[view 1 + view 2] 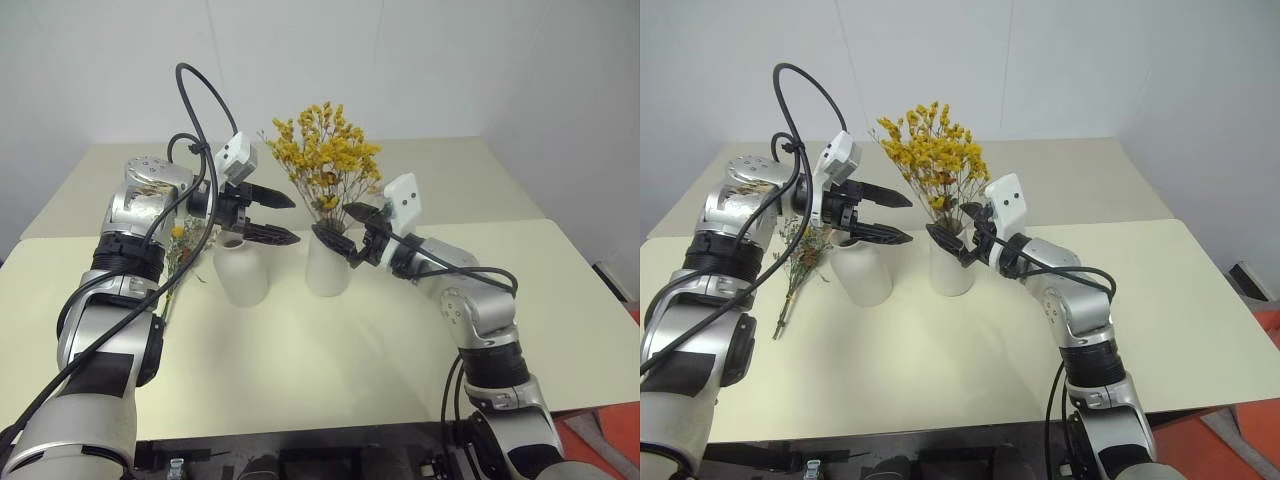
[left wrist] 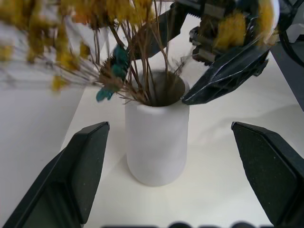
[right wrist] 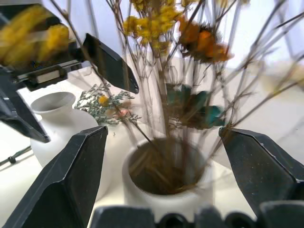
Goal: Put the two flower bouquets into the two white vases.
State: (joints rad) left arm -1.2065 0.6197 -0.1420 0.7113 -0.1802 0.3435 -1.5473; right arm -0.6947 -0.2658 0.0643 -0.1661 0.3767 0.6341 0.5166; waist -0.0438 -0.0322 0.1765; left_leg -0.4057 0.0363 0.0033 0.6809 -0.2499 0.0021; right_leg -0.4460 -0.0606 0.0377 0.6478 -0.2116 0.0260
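While both spread wide, right gripper [image 1: 958, 232] and left gripper [image 1: 898, 217] hold nothing.

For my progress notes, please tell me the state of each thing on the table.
Yellow bouquet: standing in the cylinder vase.
Bottle vase: upright, empty.
Grey-green bouquet: lying on the table.
Left pincer: open, holding nothing.
Right pincer: open beside the cylinder vase's mouth.

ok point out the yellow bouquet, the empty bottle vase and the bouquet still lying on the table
yellow bouquet [image 1: 325, 150]: left eye view, on the blossom cluster.
bottle vase [image 1: 866, 275]: right eye view, on its rounded body.
grey-green bouquet [image 1: 805, 250]: right eye view, on the sprigs lying on the table.
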